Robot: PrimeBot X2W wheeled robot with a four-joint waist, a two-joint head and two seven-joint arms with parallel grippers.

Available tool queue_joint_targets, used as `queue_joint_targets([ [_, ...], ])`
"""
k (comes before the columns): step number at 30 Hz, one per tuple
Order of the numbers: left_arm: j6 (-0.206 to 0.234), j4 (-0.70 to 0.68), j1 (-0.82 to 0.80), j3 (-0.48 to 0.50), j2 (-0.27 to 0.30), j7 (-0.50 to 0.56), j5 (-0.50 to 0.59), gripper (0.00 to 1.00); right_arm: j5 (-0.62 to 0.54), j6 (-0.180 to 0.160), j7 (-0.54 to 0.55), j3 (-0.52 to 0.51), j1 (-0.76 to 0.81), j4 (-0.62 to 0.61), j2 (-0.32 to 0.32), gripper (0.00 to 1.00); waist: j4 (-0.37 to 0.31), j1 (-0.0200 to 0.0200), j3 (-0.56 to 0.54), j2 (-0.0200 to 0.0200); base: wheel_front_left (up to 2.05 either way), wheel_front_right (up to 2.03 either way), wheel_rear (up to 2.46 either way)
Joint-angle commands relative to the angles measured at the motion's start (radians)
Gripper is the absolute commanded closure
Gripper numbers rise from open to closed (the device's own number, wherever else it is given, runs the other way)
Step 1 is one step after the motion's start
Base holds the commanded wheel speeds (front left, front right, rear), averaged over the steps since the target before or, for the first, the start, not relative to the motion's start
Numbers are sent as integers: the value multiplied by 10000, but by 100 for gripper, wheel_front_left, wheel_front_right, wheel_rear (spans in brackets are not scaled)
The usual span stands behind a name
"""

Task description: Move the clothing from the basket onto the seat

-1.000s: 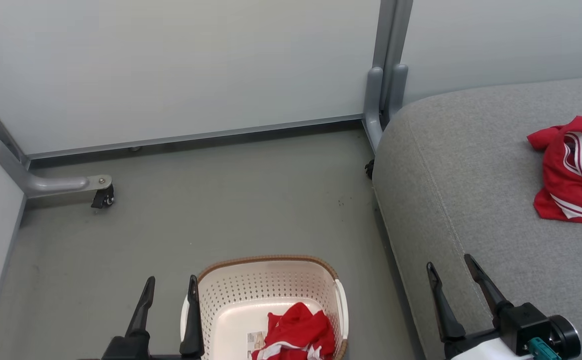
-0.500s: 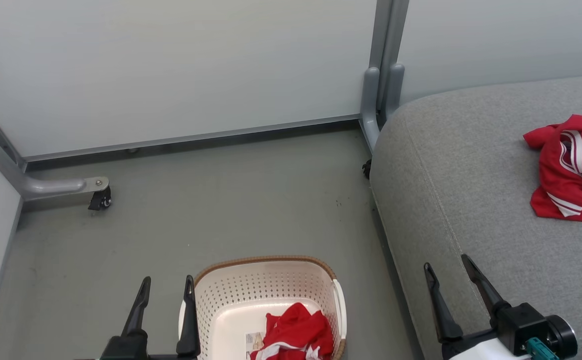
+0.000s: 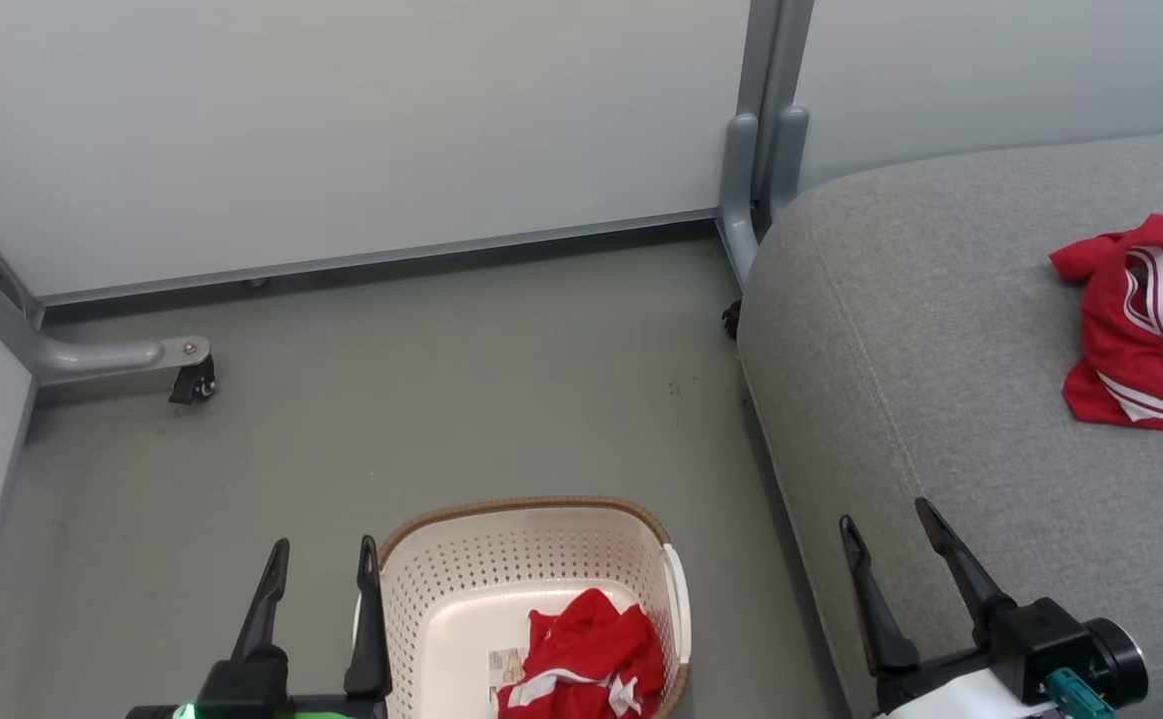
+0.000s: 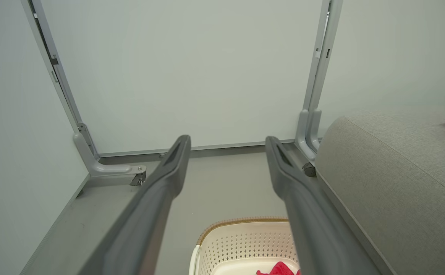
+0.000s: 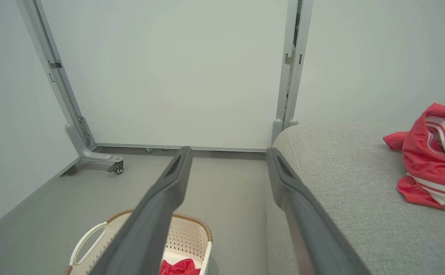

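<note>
Clothing (image 3: pixel 591 654) in the basket (image 3: pixel 501 569) shows white stripes from the head, plain red from the wrists; all fingers (image 3: pixel 369 619) spread.

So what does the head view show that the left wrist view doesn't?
Head view: the right hand, open by the seat's edge, and the label sticker in the basket. Left wrist view: a latch high on the frame post. Both: the open left hand, the basket, red clothing in it, more on the seat.

Basket (image 3: pixel 526 505) on floor (image 3: pixel 441 399), red garment (image 3: pixel 1130 330) on seat (image 3: pixel 940 330)
</note>
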Motion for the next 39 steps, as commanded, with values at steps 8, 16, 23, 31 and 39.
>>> queue_joint_targets([
  [8, 40, 42, -698, 33, 21, -5, 6, 0, -67, -14, -29, 0, -488, -333, -31, 0, -91, 1, 985, 0, 0, 0, 0],
  [16, -446, 967, -2552, -297, 23, -5, 61, 0, -97, -14, -27, -353, -2239, -693, -449, 0, -352, 1, 3482, 0, 0, 0, 0],
  [23, -1269, 2538, -4320, -599, 26, -8, 249, 0, -77, -14, -27, -815, -3726, -1022, -462, 0, -747, 1, 5293, 0, 0, 0, 0],
  [31, -1811, 5785, -6793, -2342, 600, -5, 1594, 0, -186, -14, -27, -705, -4771, -1439, -392, 0, -1375, 1, 7200, 0, 0, 0, 0],
  [39, -1882, 9765, -9219, -4151, 557, 409, 1761, 0, -169, -14, -29, -580, -5547, -1827, -208, 0, -2162, 1, 8604, 0, 0, 0, 0],
])
